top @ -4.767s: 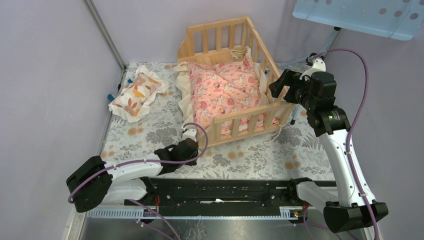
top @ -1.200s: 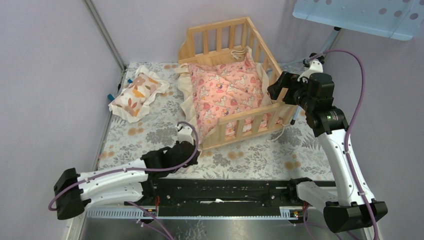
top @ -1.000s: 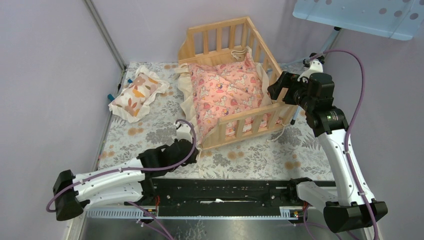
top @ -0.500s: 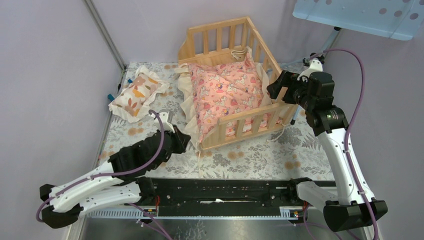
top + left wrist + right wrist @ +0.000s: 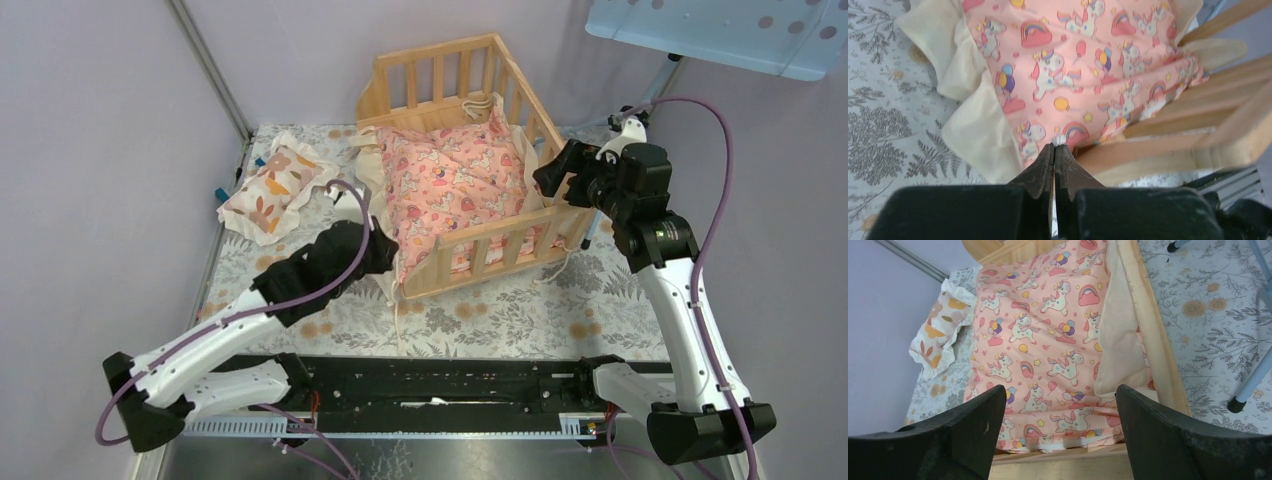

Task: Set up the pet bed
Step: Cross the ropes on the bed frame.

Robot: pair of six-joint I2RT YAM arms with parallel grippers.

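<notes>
Pink cushion (image 5: 450,190) spills off pet bed (image 5: 437,78) at open side; left tool (image 5: 1054,146) shut, holding thin cream cord, right tool (image 5: 1059,392) wide open, empty; next, I'd nudge cushion inward.

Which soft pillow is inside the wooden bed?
The big pink unicorn cushion lies in the pet bed, its cream ruffle spilling out one side. The small cream pillow with orange leaves lies outside, on the table.

Plain lilac walls (image 5: 90,150) all round, silver post (image 5: 210,70) at left rear corner. Worktop (image 5: 520,300) covered in grey-and-tan floral print. Pale blue dotted panel (image 5: 720,35) overhangs far right.
</notes>
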